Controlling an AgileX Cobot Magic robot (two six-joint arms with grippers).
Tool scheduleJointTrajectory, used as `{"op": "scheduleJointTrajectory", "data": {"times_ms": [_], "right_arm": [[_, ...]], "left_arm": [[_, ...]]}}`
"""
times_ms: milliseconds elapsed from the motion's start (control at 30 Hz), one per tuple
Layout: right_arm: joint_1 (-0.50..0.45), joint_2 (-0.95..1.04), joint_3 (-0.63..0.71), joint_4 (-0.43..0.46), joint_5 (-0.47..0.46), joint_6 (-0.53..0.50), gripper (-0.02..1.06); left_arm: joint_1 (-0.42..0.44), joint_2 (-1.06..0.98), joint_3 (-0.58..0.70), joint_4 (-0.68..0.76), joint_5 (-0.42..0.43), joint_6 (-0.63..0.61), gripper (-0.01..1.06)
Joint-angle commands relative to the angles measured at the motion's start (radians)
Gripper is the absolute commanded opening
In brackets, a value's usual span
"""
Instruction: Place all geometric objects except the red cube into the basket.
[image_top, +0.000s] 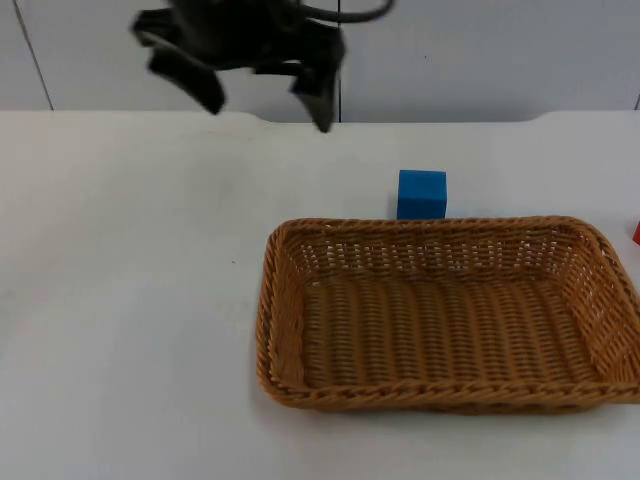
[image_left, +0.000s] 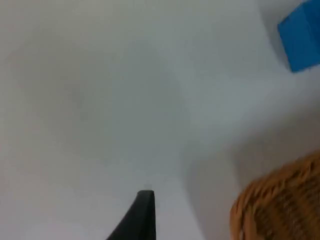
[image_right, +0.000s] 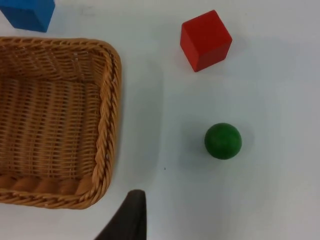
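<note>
My left end effector (image_top: 265, 95) hangs open and empty above the desk's (image_top: 120, 300) far edge, well left of the blue cube (image_top: 421, 194). That cube sits just behind the empty basket (image_top: 290, 330). Right end effector: I cannot tell its state; beyond the basket lie the red cube (image_right: 205, 40) and green ball (image_right: 223, 141).

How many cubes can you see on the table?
2. The blue cube sits on the table just behind the basket. The red cube sits on the table beside the basket, near the green ball. More could be hidden.
</note>
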Motion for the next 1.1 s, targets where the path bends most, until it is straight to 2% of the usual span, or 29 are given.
{"op": "scheduleJointTrajectory", "data": {"times_ms": [0,133,167,200,333,533,700,800,1067], "right_arm": [[-0.007,-0.004,0.014,-0.007,-0.014,-0.009,1.05],[-0.007,-0.004,0.024,-0.015,-0.018,-0.009,1.05],[-0.007,-0.004,0.024,-0.015,-0.023,-0.009,1.05],[-0.007,-0.004,0.024,-0.015,-0.023,-0.009,1.05],[-0.007,-0.004,0.024,-0.015,-0.030,-0.009,1.05],[-0.007,-0.004,0.024,-0.015,-0.032,-0.009,1.05],[-0.007,-0.004,0.024,-0.015,-0.032,-0.009,1.05],[-0.007,-0.004,0.025,-0.015,-0.036,-0.005,1.05],[-0.007,-0.004,0.025,-0.015,-0.043,-0.003,1.05]], "left_arm": [[-0.028,0.075,-0.108,0.027,0.056,-0.040,0.98],[-0.093,0.268,-0.386,0.027,0.137,-0.069,0.98],[-0.108,0.314,-0.440,0.027,0.149,-0.075,0.98],[-0.108,0.314,-0.440,0.027,0.149,-0.075,0.98],[-0.162,0.479,-0.660,0.028,0.208,-0.128,0.98],[-0.184,0.579,-0.760,0.057,0.187,-0.189,0.98],[-0.184,0.612,-0.760,0.092,0.139,-0.257,0.98],[-0.184,0.625,-0.760,0.095,0.089,-0.268,0.98],[-0.184,0.664,-0.760,0.108,0.027,-0.306,0.98]]}}
